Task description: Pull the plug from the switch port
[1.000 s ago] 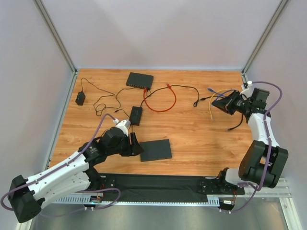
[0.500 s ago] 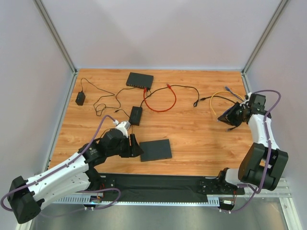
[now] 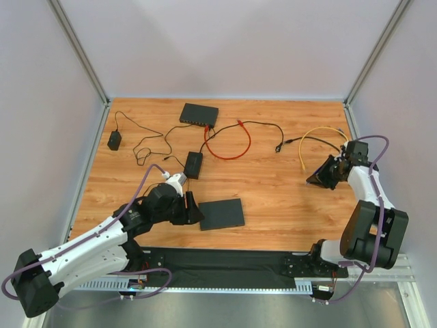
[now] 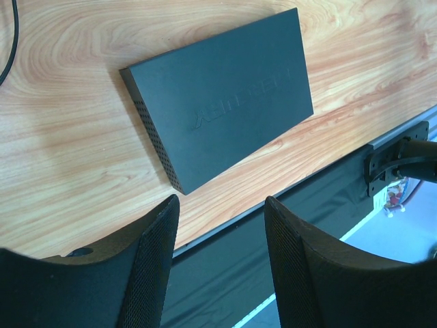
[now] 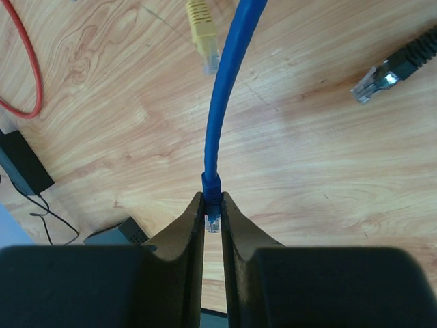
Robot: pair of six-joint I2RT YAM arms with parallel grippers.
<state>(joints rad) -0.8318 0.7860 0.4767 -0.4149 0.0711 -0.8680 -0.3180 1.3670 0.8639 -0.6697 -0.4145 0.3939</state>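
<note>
Top external view: the wooden table [image 3: 273,198] carries everything. The left arm reaches in from the near-left corner, and the right arm stands folded at the right edge.

The largest box is a flat dark switch [image 4: 222,109] lying near the front. In the left wrist view, raised lettering on its lid shows upside down and appears to read NETGEAR. The left gripper [image 4: 220,205] hangs at its left edge with fingers spread apart and nothing between them.

A second black switch [image 3: 199,114] sits at the far centre, with a red cable [image 3: 229,147] and a black lead running to its front. A small black box [image 3: 194,164] lies between the two switches, and no writing on either can be read.

The right gripper [image 5: 212,201] is well apart from them, low over the table's right side. Its fingers are pressed in on the blue plug [image 5: 213,220], which is free of any port. The blue cable [image 5: 225,82] runs straight out from it. A yellow plug [image 5: 203,34] and a black plug [image 5: 382,72] lie loose just beyond.
</note>
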